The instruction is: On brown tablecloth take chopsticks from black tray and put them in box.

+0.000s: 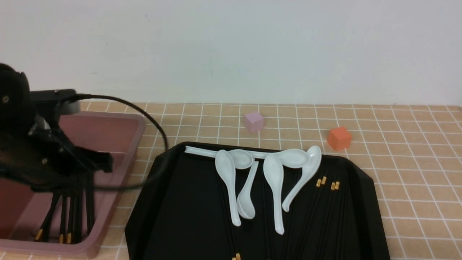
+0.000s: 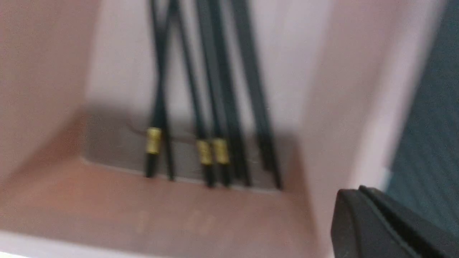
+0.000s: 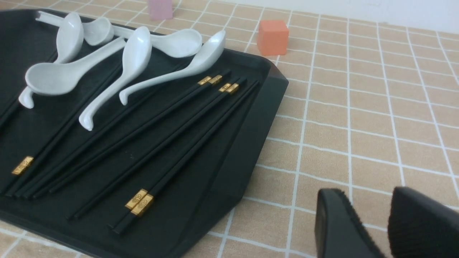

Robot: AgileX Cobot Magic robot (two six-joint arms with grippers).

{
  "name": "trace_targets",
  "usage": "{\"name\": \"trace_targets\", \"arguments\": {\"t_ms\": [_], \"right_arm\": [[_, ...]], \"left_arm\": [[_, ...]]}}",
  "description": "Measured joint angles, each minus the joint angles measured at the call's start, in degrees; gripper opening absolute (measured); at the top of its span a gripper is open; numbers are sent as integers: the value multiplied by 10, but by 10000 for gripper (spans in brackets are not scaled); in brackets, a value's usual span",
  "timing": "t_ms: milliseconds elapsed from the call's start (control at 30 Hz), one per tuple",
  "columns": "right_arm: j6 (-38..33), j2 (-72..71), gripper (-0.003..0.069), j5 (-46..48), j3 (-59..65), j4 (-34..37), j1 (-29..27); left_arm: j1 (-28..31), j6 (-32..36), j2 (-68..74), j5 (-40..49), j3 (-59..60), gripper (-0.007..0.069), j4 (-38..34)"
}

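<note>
The pink box [image 1: 119, 116] stands at the left on the brown tablecloth [image 1: 415, 162]. Several black chopsticks [image 1: 68, 216] lie in it, gold bands toward me, and they show blurred in the left wrist view [image 2: 215, 107]. My left gripper [image 1: 104, 162] hovers over the box. Its fingers look pressed together with nothing between them [image 2: 360, 188]. The black tray [image 1: 180, 216] holds more chopsticks [image 1: 321, 209], which are clearer in the right wrist view [image 3: 179, 125]. My right gripper [image 3: 373, 193] is slightly open and empty above the cloth, beside the tray's right rim [image 3: 251, 143]. It is out of the front view.
Several white soup spoons [image 1: 274, 180] lie across the far half of the tray, partly on the chopsticks. A small pink cube [image 1: 253, 121] and an orange cube [image 1: 339, 138] stand on the cloth behind the tray. The left arm's cable [image 1: 158, 126] loops over the gap between box and tray.
</note>
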Motion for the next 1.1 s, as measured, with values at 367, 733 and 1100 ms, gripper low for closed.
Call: {"name": "trace_targets", "arguments": {"t_ms": [367, 733, 1100], "right_arm": [[0, 0, 240, 0, 0, 0, 0], [0, 0, 240, 0, 0, 0, 0], [0, 0, 240, 0, 0, 0, 0]], "left_arm": [[-48, -1, -318, -167, 247, -13, -106], [-48, -1, -589, -391, 420, -13, -152], [-48, 1, -604, -403, 423, -13, -153]]}}
